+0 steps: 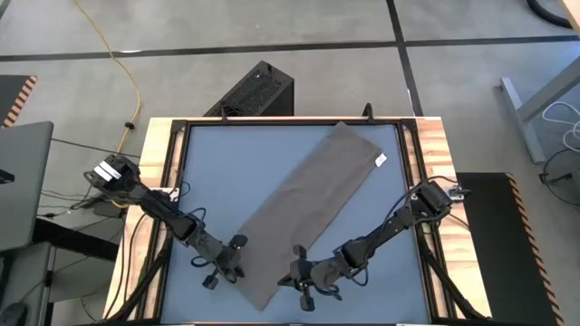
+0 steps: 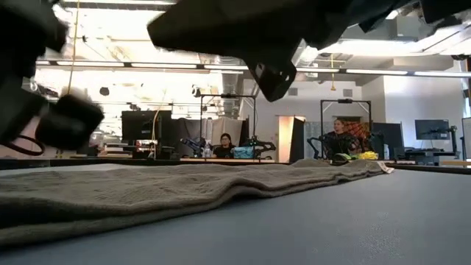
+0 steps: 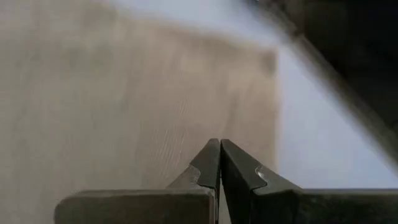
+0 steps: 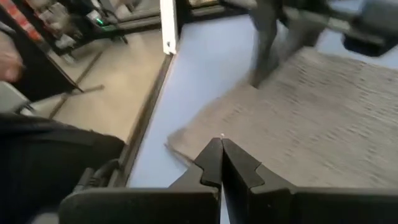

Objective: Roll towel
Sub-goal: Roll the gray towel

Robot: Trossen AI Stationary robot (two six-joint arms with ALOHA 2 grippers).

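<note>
From overhead I get even, bright light with only faint shadows under the arms. At table height the ceiling lights (image 2: 147,65) behind glare white, leaving the arms above as dark, blurred silhouettes. My left wrist picture is washed out and soft, and the towel (image 3: 124,112) shows hardly any weave.

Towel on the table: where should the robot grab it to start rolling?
Probably the taupe soft cloth towel's short near end, one corner each, coming from above. It lies flat as a long diagonal strip, and both shut grippers, left and right, hover beside that end.
</note>
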